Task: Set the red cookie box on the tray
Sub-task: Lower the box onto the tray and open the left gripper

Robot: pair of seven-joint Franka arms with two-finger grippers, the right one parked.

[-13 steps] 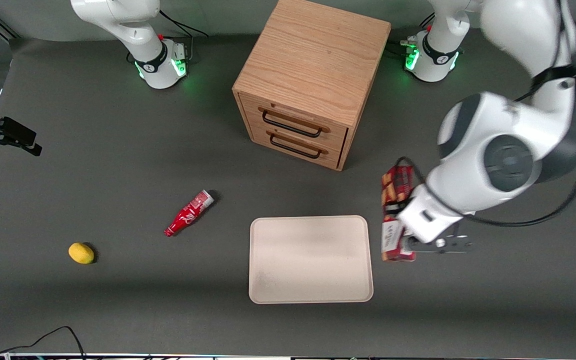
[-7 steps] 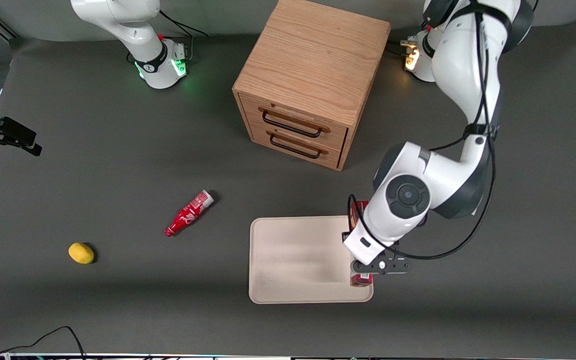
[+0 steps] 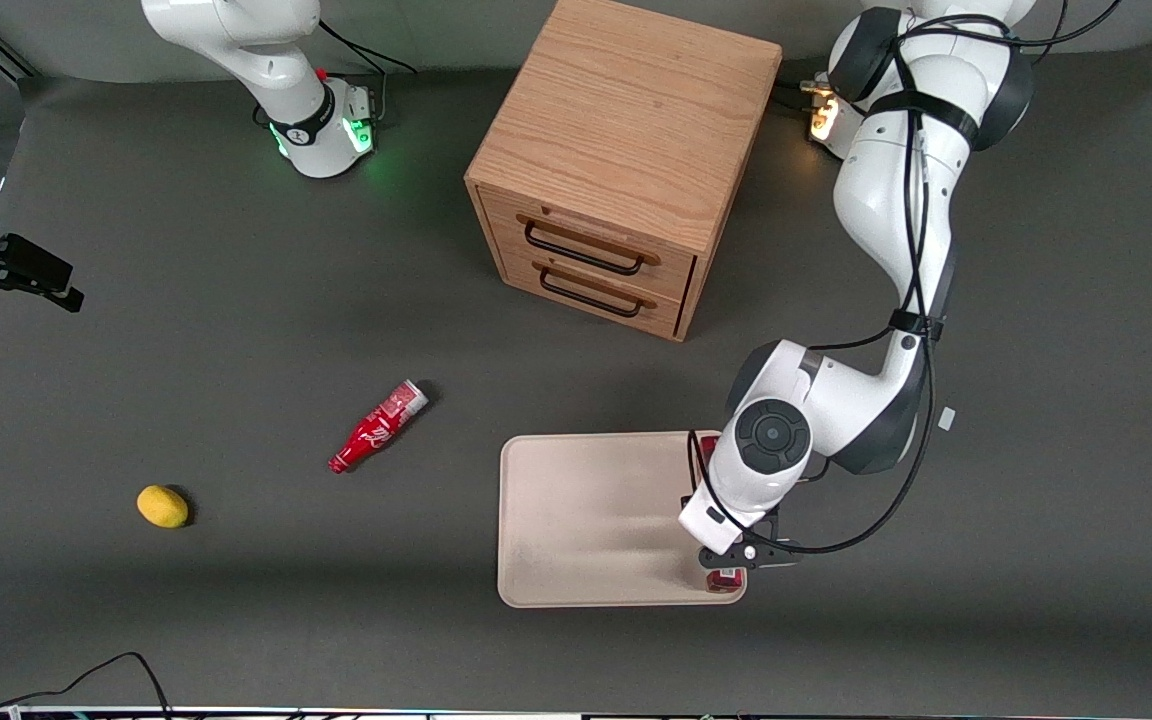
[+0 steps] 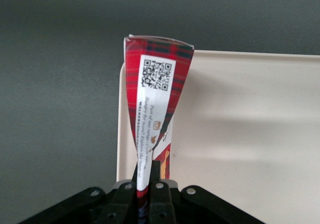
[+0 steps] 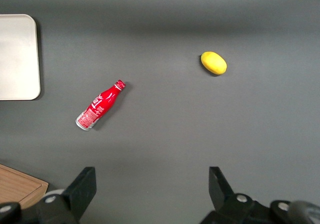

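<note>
The red cookie box (image 4: pixel 156 97) is pinched near its middle between my gripper's (image 4: pixel 147 183) shut fingers, its tartan side with a white QR label facing the wrist camera. It hangs over the short edge of the cream tray (image 4: pixel 250 134) that lies toward the working arm's end. In the front view the wrist covers most of the box; only a red tip (image 3: pixel 727 579) shows by the tray's (image 3: pixel 596 520) near corner, under the gripper (image 3: pixel 736 560), and another by the far corner. Whether the box touches the tray is not visible.
A wooden two-drawer cabinet (image 3: pixel 626 170) stands farther from the front camera than the tray. A small red bottle (image 3: pixel 378 425) and a yellow lemon (image 3: pixel 162 506) lie toward the parked arm's end. A cable (image 3: pixel 86 680) runs along the table's near edge.
The arm has carried the box from beside the tray to over the tray's edge, then drawn in a little closer to the tray. The gripper has stayed shut on the box.
</note>
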